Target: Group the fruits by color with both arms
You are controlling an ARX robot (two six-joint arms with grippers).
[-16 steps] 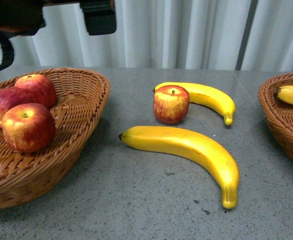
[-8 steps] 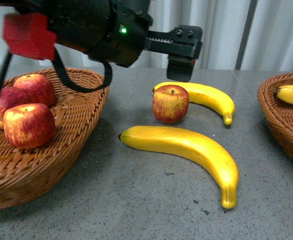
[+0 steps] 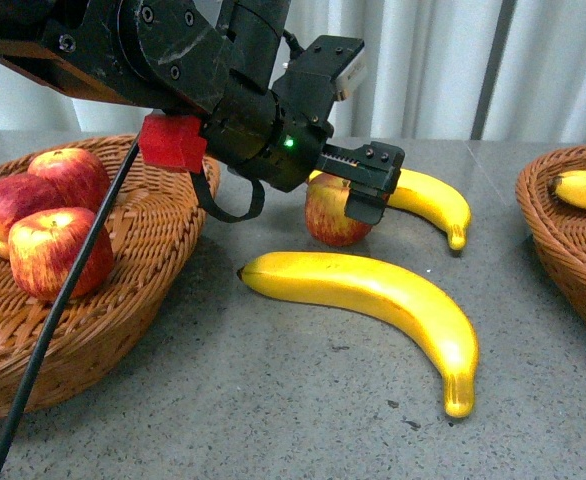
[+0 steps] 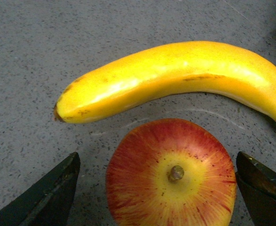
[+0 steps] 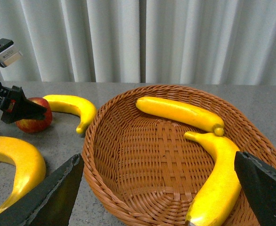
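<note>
Left pincer (image 4: pixel 157 160), wide open and empty, straddles apple (image 4: pixel 171 174) on tabletop (image 4: pixel 34 47) just beside banana (image 4: pixel 175 77): lower until jaws flank its widest girth, centred on stem, then close gently; right pincer (image 5: pixel 157 160) open, empty, facing basket (image 5: pixel 142 141).

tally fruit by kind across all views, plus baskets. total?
Apples: 4, namely 3 basket apples and 1 table apple
Bananas: 4, namely 2 table bananas and 2 basket bananas
Baskets: 2, namely left basket and right basket
Total: 8 fruits, 10 items with the baskets
</note>
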